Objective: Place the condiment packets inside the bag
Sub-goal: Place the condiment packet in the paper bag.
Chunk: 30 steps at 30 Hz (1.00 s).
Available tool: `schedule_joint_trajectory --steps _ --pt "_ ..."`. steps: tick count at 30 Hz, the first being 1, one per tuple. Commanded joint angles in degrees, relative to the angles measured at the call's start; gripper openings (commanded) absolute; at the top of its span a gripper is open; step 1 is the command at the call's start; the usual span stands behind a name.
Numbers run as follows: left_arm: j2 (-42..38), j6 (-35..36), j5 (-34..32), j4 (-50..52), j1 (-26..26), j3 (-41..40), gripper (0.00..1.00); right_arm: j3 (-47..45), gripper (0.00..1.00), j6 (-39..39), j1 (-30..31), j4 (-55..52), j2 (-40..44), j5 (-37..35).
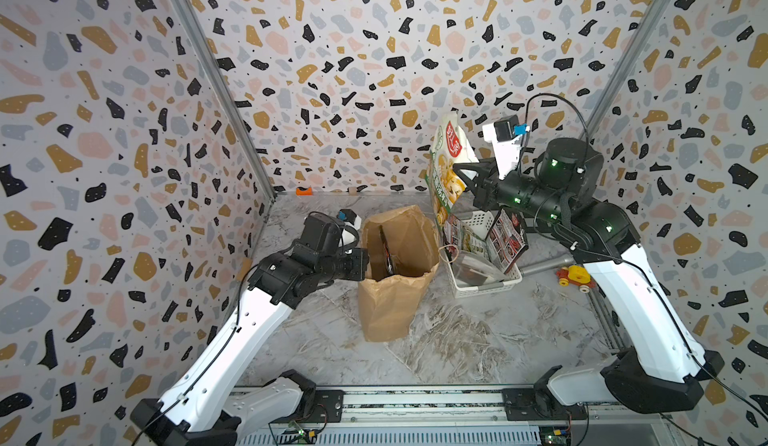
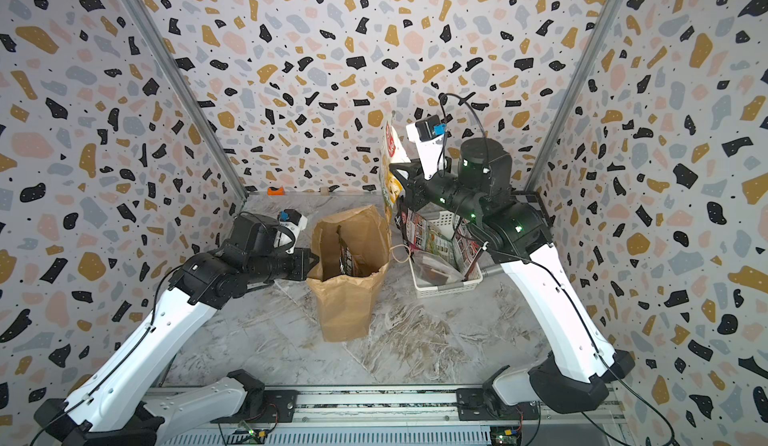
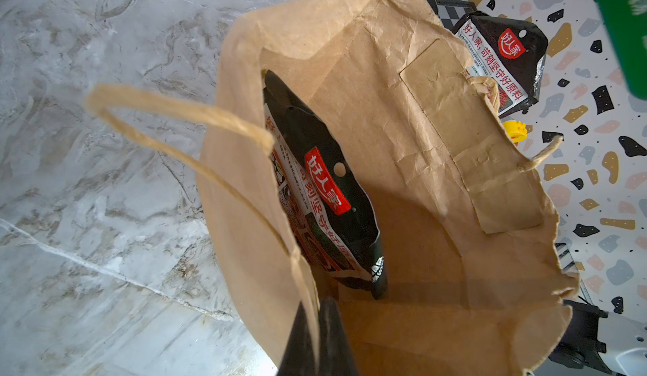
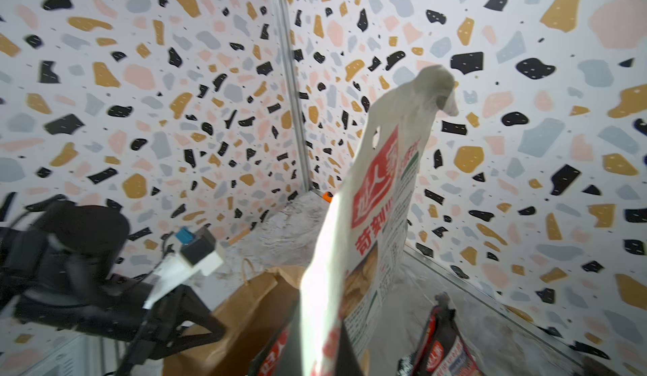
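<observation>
1. Carrying one packet over to the bag is, as I judge it, the step in hand. The right end effector (image 1: 459,170) is closed on the side edge of a white-and-red condiment packet (image 1: 449,149). The packet hangs upright in the air, right of centre in both top views, above the white lattice basket (image 1: 486,288).
2. The left end effector (image 1: 363,263) is closed on the left rim of the brown paper bag (image 1: 395,298). The bag stands upright at the centre of the marble table (image 1: 478,340), with its mouth open.
3. In the left wrist view one black packet (image 3: 325,195) stands inside the bag against its wall, so a part of the task looks done.
4. The basket, just right of the bag in the frame, holds more: a black-and-white packet (image 1: 505,238) that leans on its wall, and a clear pouch with brown contents (image 1: 473,271).
5. The next move calls for bringing the held packet leftward in the frame until it is over the bag's mouth, lowering it, and only then opening the grip. The packet is tall and looks floppy, so its lower corner must pass over the right rim and the twine handle (image 1: 446,253) without catching. The left grip should hold the mouth wide.
</observation>
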<state>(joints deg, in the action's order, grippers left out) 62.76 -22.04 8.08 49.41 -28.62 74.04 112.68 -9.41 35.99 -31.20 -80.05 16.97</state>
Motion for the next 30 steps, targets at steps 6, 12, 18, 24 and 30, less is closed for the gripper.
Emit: schedule_joint_trajectory --steps 6,12,18,24,30 --pt "0.1 -0.08 0.35 -2.04 -0.04 -0.08 0.0 -13.57 0.0 -19.72 2.71 19.49 3.38 10.46" --pt "-0.05 0.15 0.37 -2.03 -0.05 -0.21 0.0 -19.47 0.0 -24.17 3.76 23.28 1.66 11.43" --pt "-0.07 0.32 0.13 -2.12 -0.06 -0.39 0.0 -28.01 0.0 -29.66 3.83 27.09 2.72 12.17" --pt "0.27 0.16 0.25 -2.39 -0.09 -0.57 0.0 -42.41 0.0 -36.15 3.94 39.44 7.31 4.95" --pt "0.2 0.07 0.11 -2.11 -0.07 -0.85 0.0 -48.94 0.0 -39.35 4.6 45.52 6.72 1.01"
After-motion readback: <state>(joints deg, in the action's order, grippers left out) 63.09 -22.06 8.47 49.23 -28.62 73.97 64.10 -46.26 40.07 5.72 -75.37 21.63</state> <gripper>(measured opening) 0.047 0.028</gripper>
